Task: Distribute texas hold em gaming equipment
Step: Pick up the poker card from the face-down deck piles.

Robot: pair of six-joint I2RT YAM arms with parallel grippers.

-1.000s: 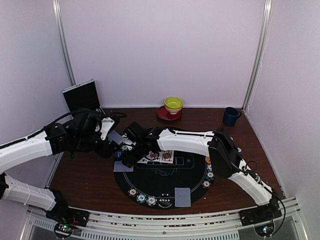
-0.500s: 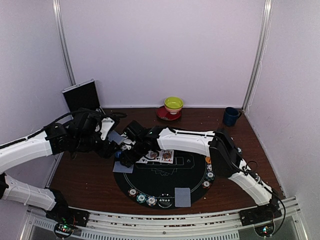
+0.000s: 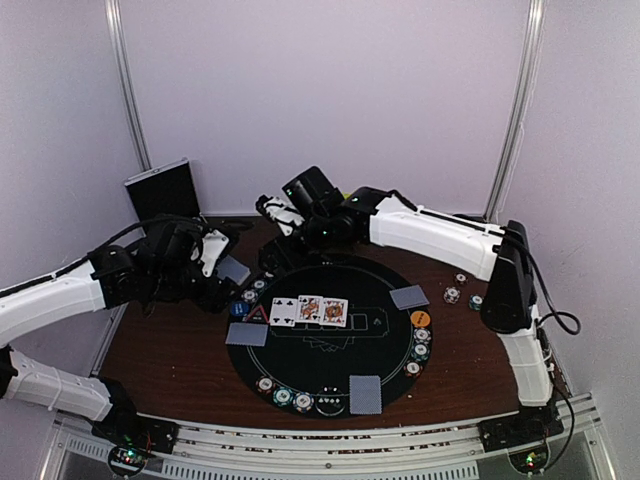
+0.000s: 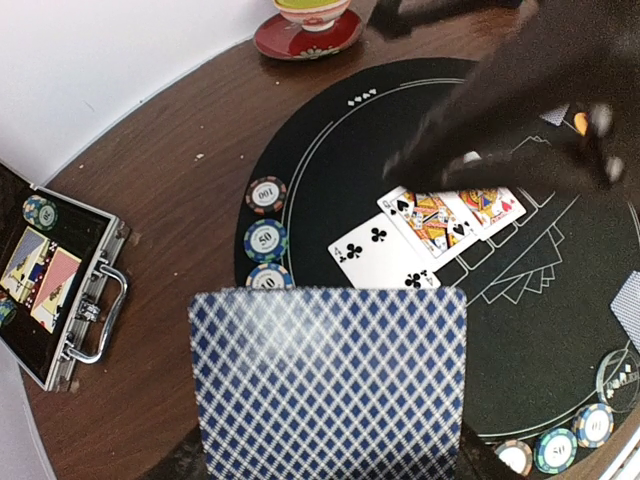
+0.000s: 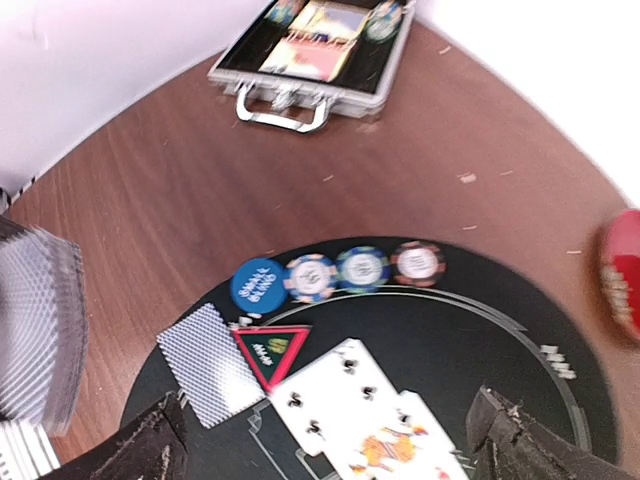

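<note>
My left gripper [image 3: 226, 284] is shut on a stack of blue-diamond-backed cards [image 4: 330, 380], held above the left edge of the round black mat [image 3: 330, 345]. My right gripper [image 3: 278, 250] hangs open and empty above the mat's back left; its fingers [image 5: 150, 445] stand wide apart. Three face-up cards [image 3: 310, 311] lie in a row at the mat's centre and also show in the left wrist view [image 4: 385, 252]. Single face-down cards lie at the left [image 3: 247, 333], front [image 3: 366, 393] and right [image 3: 409, 296]. A blue button disc [image 5: 258, 283] lies beside three chips [image 5: 362, 267]. An orange disc [image 3: 420, 318] is at the right.
An open metal case [image 3: 163, 190] stands at the back left. A red-edged triangle marker [image 5: 270, 350] lies by the left face-down card. Chips line the mat's front [image 3: 303, 402] and right [image 3: 421, 350]; loose chips [image 3: 452, 295] lie off it. The bowl on its saucer [image 4: 310, 20] is at the back.
My right arm has lifted off the face-up cards and swung up toward the back of the table, uncovering the right side of the mat. My left arm has stayed still with its cards.
</note>
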